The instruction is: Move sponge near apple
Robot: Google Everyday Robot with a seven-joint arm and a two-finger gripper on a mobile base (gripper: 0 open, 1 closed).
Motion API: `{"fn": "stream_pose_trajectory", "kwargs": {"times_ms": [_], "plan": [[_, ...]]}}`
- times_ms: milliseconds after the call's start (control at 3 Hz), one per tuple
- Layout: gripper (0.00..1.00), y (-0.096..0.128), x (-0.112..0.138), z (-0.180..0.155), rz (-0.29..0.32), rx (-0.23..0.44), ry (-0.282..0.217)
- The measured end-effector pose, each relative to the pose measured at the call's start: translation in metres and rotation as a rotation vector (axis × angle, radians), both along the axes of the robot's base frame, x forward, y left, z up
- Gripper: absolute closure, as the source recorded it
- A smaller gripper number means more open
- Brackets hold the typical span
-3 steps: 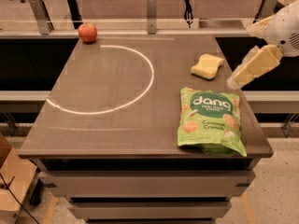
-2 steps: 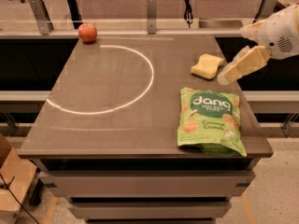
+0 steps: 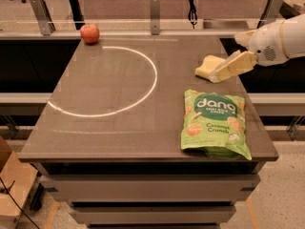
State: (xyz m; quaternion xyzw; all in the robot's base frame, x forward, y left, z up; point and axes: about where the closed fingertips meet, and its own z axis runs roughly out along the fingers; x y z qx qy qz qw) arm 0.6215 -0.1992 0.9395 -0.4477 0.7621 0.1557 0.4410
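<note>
Pale yellow sponge [image 3: 206, 66], far right of counter [image 3: 109, 128], claw [image 3: 221, 70] still above it, open; risk: off-centre hold lets it slip or skid short of the apple [image 3: 89, 33], far left.

We see that the hand [image 3: 229, 66] has swung left from beyond the right edge of the worktop [image 3: 119, 128] towards the sponge [image 3: 206, 66]. A second ago a clear gap lay between them; now the hand overlaps the sponge in view but is still above it.
</note>
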Motion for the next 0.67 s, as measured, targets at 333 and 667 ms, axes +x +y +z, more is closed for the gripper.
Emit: {"fn": "stream_pose_trajectory", "kwargs": {"times_ms": [333, 667], "plan": [[0.00, -0.002, 0.018, -0.018, -0.032, 0.034, -0.025], [0.00, -0.006, 0.040, -0.034, -0.079, 0.064, -0.062]]}}
